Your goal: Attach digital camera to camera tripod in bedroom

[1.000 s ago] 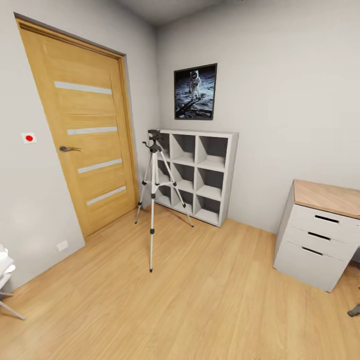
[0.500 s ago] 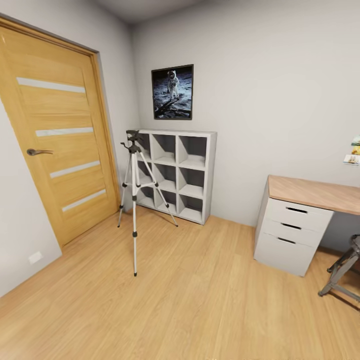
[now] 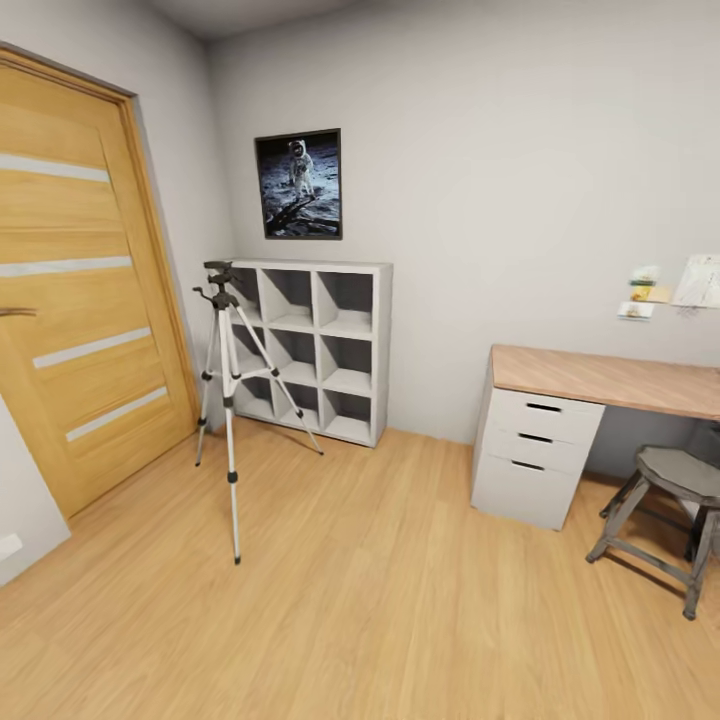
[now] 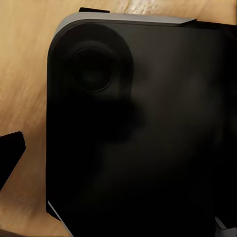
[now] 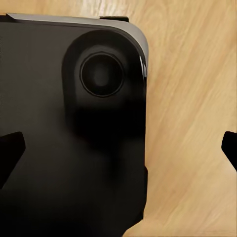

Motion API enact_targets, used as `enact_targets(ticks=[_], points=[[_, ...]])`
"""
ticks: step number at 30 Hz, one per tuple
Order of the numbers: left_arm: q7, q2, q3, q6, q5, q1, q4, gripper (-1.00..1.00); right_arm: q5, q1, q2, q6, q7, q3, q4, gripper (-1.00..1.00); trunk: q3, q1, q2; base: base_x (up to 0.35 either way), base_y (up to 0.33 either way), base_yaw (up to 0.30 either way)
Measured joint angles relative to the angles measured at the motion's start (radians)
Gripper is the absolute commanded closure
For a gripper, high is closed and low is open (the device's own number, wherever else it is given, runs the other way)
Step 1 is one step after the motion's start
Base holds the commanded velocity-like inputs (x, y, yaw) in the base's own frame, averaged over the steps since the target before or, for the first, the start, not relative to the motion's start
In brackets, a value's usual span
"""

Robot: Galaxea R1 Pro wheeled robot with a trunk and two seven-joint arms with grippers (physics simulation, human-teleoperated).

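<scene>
The camera tripod (image 3: 229, 380) stands on the light wood floor at the left of the head view, just in front of the white cube shelving (image 3: 330, 350). Its silver-white legs are spread and its black head (image 3: 218, 285) carries nothing. The digital camera is out of view. In the left wrist view my left gripper (image 4: 118, 153) hangs over a large black rounded body (image 4: 148, 148), with one fingertip (image 4: 10, 153) at the frame edge. My right gripper (image 5: 118, 148) is open with nothing between its fingertips (image 5: 10, 148), above the same kind of black body (image 5: 64, 163).
An oak door with frosted stripes (image 3: 70, 330) fills the left wall. A framed astronaut picture (image 3: 298, 184) hangs above the shelving. At the right stand a wood-topped desk (image 3: 600, 378) with white drawers (image 3: 535, 455) and a grey stool (image 3: 670, 500). Open floor lies in the middle.
The head view has swung to the right, so door, tripod and shelving sit further left in the picture. The desk shows more fully and the stool has come further into view.
</scene>
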Motion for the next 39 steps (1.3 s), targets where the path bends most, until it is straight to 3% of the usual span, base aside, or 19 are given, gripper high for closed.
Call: enact_targets(ticks=[11, 17, 25, 39], points=[[0.0, 0.001, 0.0, 0.001, 0.002, -0.001, 0.0, -1.0, -0.002, 0.0, -0.002, 0.0, 0.0, -0.001, 0.0, -1.0, 0.0, 0.0, 0.0, 0.0, 0.0, -0.254], [-0.001, 0.0, 0.001, 0.001, 0.038, 0.0, 0.0, -1.0, -0.003, 0.0, -0.003, 0.0, 0.0, -0.001, 0.0, -1.0, 0.0, 0.0, 0.0, 0.0, 0.0, -0.254], [0.001, 0.0, 0.001, 0.001, 0.05, 0.0, 0.0, -1.0, -0.003, 0.0, -0.003, 0.0, 0.0, -0.001, 0.0, -1.0, 0.0, 0.0, 0.0, 0.001, -0.015, -0.254], [0.007, 0.0, -0.002, 0.002, 0.054, 0.0, 0.001, -1.0, -0.003, 0.0, -0.003, 0.0, 0.0, -0.001, 0.0, -1.0, 0.0, 0.0, 0.0, 0.113, -0.246, -0.18]])
